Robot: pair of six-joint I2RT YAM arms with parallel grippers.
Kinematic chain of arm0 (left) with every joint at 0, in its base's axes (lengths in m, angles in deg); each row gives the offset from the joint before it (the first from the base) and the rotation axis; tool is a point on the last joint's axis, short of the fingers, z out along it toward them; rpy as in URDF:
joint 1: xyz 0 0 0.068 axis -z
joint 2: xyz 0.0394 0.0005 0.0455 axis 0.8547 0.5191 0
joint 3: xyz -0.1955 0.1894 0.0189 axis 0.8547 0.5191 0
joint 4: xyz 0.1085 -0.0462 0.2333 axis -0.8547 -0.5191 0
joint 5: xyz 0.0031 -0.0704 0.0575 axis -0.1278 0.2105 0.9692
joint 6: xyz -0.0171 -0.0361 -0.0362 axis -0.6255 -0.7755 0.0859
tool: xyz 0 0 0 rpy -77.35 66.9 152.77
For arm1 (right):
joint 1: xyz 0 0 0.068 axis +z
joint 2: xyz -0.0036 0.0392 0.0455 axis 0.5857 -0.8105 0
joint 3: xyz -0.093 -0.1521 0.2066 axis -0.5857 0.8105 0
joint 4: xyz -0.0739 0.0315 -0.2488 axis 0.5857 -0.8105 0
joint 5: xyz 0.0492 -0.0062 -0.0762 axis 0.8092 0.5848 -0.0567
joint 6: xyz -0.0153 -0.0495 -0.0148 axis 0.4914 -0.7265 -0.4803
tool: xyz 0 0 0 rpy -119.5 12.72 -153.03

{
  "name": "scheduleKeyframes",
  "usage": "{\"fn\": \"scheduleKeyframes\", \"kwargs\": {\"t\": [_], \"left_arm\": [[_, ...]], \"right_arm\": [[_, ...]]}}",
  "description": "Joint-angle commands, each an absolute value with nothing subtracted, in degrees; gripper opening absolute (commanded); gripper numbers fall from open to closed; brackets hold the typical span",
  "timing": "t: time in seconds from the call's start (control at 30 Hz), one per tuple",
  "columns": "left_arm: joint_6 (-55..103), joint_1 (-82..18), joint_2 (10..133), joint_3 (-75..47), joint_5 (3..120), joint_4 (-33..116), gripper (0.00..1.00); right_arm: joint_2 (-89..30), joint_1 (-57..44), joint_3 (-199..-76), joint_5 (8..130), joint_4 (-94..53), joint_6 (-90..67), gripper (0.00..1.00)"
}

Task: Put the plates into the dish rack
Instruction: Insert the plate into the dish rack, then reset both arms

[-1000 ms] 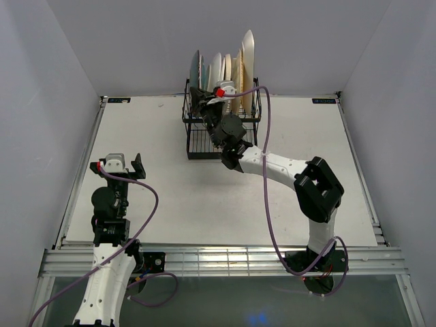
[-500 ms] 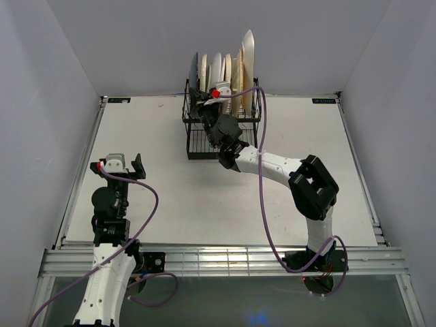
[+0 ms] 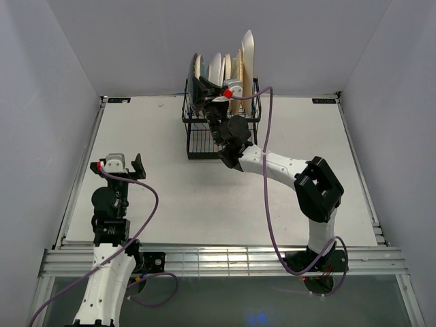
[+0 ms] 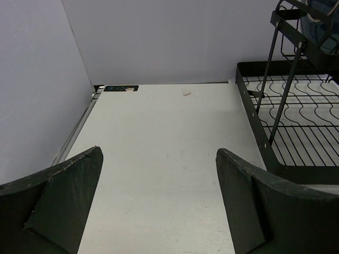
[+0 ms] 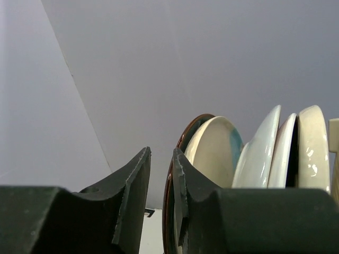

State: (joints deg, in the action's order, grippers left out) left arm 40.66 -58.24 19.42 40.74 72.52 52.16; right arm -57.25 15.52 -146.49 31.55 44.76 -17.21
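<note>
Top external: glossy plates (image 3: 216, 68) upright in boxy wire rack (image 3: 199, 142)

Tabletop (image 3: 170, 197): white, matte, rectangular, faintly scuffed; one small pale smudge (image 4: 186, 93) near its far edge.
Back wall (image 3: 136, 41): plain, pale grey-lilac, meets the tabletop's far edge.
Left wall (image 3: 41, 102) and right wall (image 3: 402, 102): same finish, rising from the side edges.
Corner labels: one small dark tag at the far-left corner (image 3: 118, 100), one at the far-right corner (image 3: 325, 101).
Metal rail (image 3: 225, 259): silver, slotted, along the near edge; a thinner strip (image 3: 82, 170) runs along the left edge.
Surface below the rail (image 3: 204, 300): dark, glossy, with a blue glint.
Light: even, soft, diffuse.
</note>
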Motion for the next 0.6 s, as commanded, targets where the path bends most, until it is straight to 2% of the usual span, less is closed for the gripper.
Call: {"fn": "scheduleKeyframes", "kwargs": {"t": [0.0,0.2,0.37,0.57], "left_arm": [[40.74,-58.55,19.27,40.9,72.04,52.94,0.98],[40.65,-58.55,19.97,40.81,71.87,53.02,0.98],[40.83,-58.55,21.46,40.72,71.25,53.38,0.98],[40.04,-58.55,24.89,40.63,70.9,54.69,0.98]], "right_arm": [[-53.38,15.38,-145.68,30.57,49.73,-17.89,0.31],[-49.07,17.14,-143.83,31.62,47.1,-23.76,0.37],[-45.03,19.6,-146.2,29.69,36.92,-32.38,0.43],[-33.61,20.13,-138.83,28.2,28.3,-35.11,0.48]]}}
